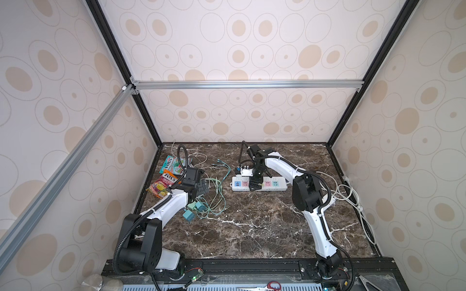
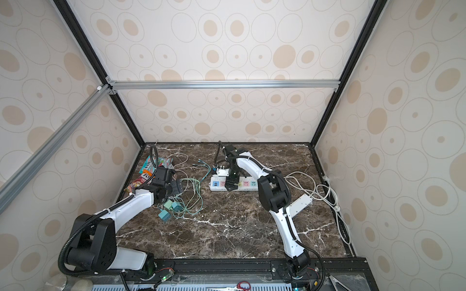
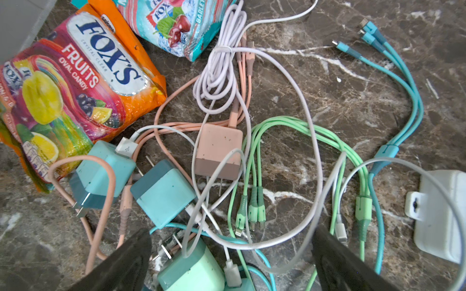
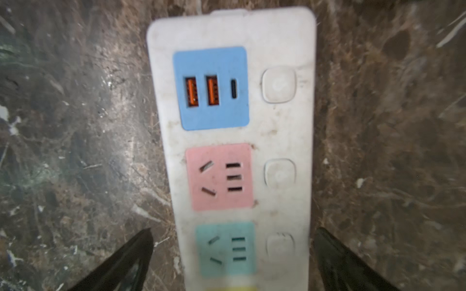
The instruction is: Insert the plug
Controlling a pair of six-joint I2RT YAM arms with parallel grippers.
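light: bright, even | right wrist view — blurred | left wrist: sharp

I note the power strip [image 1: 274, 187] lying crosswise on the table [image 1: 252, 234], behind centre, with the right gripper [image 1: 255, 187] directly above, straddling it. Left of it lie tangled chargers [image 1: 195, 207] and cables [image 1: 216, 199] under the left gripper [image 1: 203, 189]; candy bags [image 1: 165, 180] sit further left by the wall [image 1: 141, 161], loose cords [image 1: 349, 194] along the right edge
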